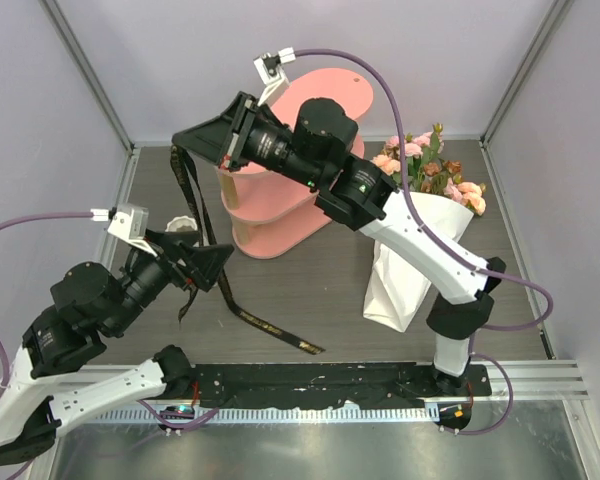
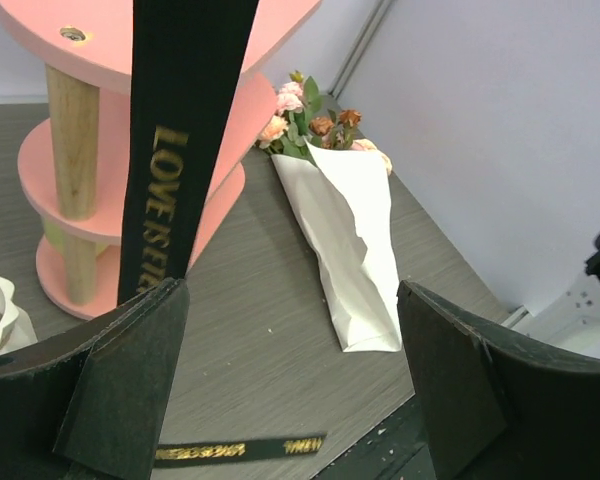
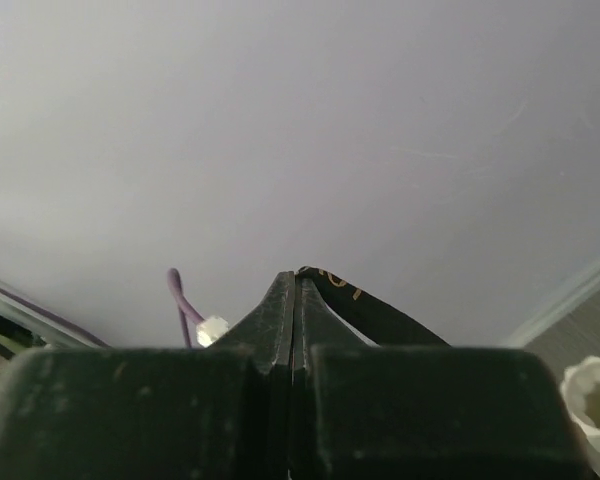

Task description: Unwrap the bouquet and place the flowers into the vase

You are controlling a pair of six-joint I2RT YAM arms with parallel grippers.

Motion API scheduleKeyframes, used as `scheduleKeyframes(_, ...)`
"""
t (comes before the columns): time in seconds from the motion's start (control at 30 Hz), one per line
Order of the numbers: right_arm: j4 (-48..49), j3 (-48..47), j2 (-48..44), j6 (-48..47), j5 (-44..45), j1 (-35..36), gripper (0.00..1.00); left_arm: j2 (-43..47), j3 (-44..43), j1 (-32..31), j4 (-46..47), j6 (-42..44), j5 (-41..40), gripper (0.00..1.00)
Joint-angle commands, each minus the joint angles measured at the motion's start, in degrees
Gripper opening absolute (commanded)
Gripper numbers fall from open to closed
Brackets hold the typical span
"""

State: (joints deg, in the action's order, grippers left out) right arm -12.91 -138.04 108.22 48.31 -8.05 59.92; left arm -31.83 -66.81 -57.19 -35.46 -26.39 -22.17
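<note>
The bouquet [image 1: 405, 270] lies on the table at the right under my right arm, its white paper cone [image 2: 355, 240] loose and untied. The flowers [image 1: 430, 165], pink, peach and brown, poke out of its far end [image 2: 310, 115]. My right gripper [image 1: 177, 138] is raised at the upper left, shut on the black ribbon [image 3: 380, 310] partway along. The ribbon [image 1: 187, 185] hangs down and trails across the table. My left gripper [image 2: 290, 300] is open, with the hanging ribbon [image 2: 185, 130] beside one finger. The small white vase [image 1: 183, 226] stands just behind it.
A pink three-tier shelf [image 1: 280, 215] with wooden posts stands at the back centre, between the vase and the bouquet. Grey walls close in the sides and back. One loose end [image 2: 240, 450] of the ribbon lies near the black base strip [image 1: 310, 385] at the front.
</note>
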Motion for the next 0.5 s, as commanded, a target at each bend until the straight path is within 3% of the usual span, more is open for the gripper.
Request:
scheduleKeyframes(0.0, 1.57, 15.44, -11.41, -6.63, 4.44, 0.37, 0.01, -1.56, -0.52, 0.24, 0.13, 1.61, -2.08, 0.89)
scheduleKeyframes(0.17, 2.01, 39.89, -22.52, -11.39, 14.81, 0.2, 0.01, -2.35, 0.27, 0.24, 0.74, 1.96, -3.31, 0.88)
scheduleKeyframes(0.33, 8.39, 57.06, -29.55, -12.11, 15.7, 0.2, 0.01, -3.06, 0.62, 0.24, 2.59, 2.66, -3.58, 0.89)
scheduleKeyframes(0.47, 12.55, 67.71, -27.11, -10.61, 13.34, 0.2, 0.01, -4.72, 0.27, 0.24, 2.77, 2.57, -4.89, 0.89)
